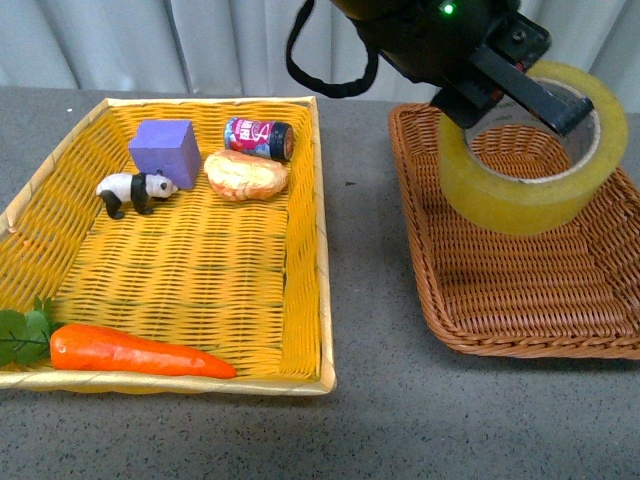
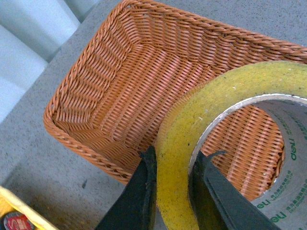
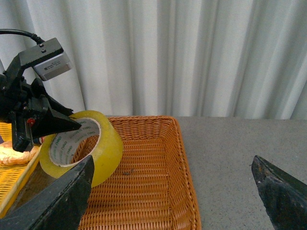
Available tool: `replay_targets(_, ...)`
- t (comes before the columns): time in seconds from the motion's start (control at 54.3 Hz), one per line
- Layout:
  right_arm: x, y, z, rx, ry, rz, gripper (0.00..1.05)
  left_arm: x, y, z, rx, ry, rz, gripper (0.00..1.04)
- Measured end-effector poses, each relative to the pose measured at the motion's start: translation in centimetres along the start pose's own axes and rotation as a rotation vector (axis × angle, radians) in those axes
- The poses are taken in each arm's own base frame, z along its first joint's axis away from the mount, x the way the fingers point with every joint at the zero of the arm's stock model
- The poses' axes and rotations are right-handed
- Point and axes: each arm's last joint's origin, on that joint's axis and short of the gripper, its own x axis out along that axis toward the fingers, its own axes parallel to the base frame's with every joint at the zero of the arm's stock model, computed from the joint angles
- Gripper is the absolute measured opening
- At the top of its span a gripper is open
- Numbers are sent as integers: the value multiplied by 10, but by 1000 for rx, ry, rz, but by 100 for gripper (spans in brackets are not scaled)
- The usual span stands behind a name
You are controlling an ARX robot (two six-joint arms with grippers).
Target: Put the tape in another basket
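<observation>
Hovering over the twelve o'clock end of the dark brown wicker basket, the translucent yellow tape roll, clamped in the left pincer, seemingly needs only lowering and release.

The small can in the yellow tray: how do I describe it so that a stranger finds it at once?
Start at the yellow woven tray on the left and go to its far edge. The can lies on its side there, right of the purple cube and just behind the bread roll. Only it is a dark cylinder with a red label.
</observation>
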Motion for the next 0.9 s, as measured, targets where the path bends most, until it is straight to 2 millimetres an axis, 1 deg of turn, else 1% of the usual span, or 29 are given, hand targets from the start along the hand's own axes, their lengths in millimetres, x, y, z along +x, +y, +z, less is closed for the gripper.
replay_targets(0.184,0,0,0,0,0,0,96,10,6,2,19,6,17,16)
replay_targets(0.332,0,0,0,0,0,0,96,9,9,2,14,6,22,16)
replay_targets(0.903,0,0,0,0,0,0,96,9,7,2,-19,5,-5,16)
